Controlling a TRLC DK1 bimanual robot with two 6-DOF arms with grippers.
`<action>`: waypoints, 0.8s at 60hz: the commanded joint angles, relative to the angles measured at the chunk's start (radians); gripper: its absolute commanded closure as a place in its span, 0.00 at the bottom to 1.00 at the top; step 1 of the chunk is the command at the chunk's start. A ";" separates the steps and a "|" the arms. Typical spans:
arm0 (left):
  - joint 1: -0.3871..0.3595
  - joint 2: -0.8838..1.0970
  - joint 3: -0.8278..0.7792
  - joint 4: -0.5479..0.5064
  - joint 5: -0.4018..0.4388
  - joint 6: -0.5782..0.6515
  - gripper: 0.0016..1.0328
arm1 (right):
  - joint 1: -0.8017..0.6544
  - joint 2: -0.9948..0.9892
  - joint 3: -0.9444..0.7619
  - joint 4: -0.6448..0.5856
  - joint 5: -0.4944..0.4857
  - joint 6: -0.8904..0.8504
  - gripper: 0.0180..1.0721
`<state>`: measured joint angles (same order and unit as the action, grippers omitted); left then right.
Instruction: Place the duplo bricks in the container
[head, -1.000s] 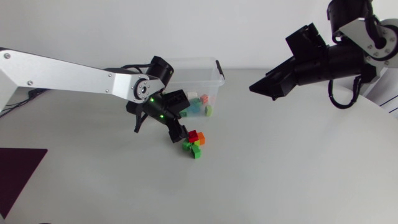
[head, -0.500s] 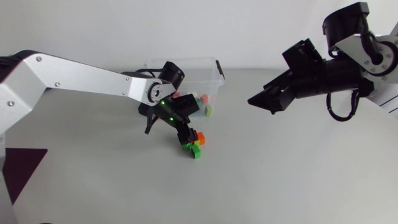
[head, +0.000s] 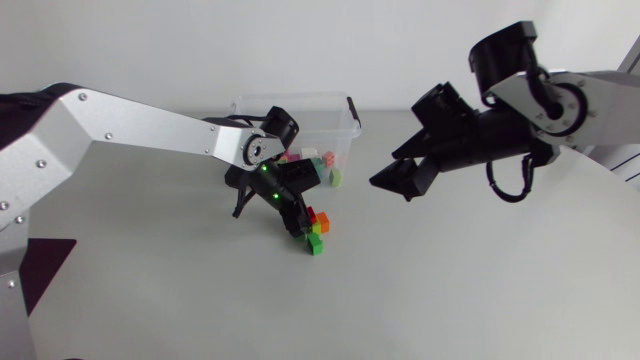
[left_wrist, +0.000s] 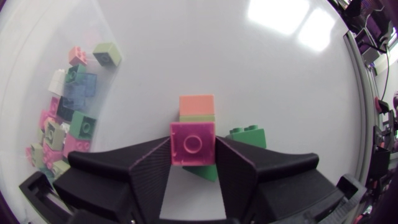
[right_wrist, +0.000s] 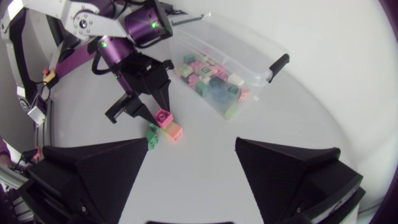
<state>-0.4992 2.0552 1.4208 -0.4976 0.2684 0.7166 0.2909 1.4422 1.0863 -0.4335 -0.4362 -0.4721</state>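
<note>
Head view
- Left gripper (head: 298, 222): low over the tabletop (head: 450, 290), fingers clenched on the red duplo brick (head: 311, 215), which tops a small loose pile.
- Orange brick (head: 321, 223) touches the red one at its 4 o'clock. Green bricks (head: 314, 243) sit at 6 o'clock, one partly under it.
- Clear container (head: 345, 112): near, at 12 o'clock of the pile, already holding many bricks.
- Right gripper (head: 390, 187): aloft at 3 o'clock of the pile, well apart, fingers released and empty.

Left wrist view
- The red brick fills the gap, and both fingers touch its sides.
- Handling note: lift straight up first. The studs below may cling and drag a green brick along. A light twist should free it.
- The container wall, with sorted bricks behind it, stands at the gripper's 10 o'clock.

Right wrist view
- The container's near rim lies between the pile and its inside.
- Carry the brick above the rim before letting go.
- The right arm is not in that path.
</note>
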 joint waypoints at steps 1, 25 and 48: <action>0.027 -0.024 -0.010 -0.022 0.015 0.032 0.71 | 0.028 0.073 0.014 0.002 0.016 -0.051 0.04; 0.116 -0.270 -0.103 -0.036 0.078 0.024 0.71 | 0.096 0.339 0.225 -0.131 0.036 -0.258 0.04; 0.231 -0.308 0.027 0.036 0.123 -0.121 0.70 | 0.174 0.532 0.412 -0.241 0.103 -0.401 0.04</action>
<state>-0.2897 1.7370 1.3899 -0.4961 0.3717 0.6533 0.4458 1.9358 1.4673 -0.6518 -0.3412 -0.8249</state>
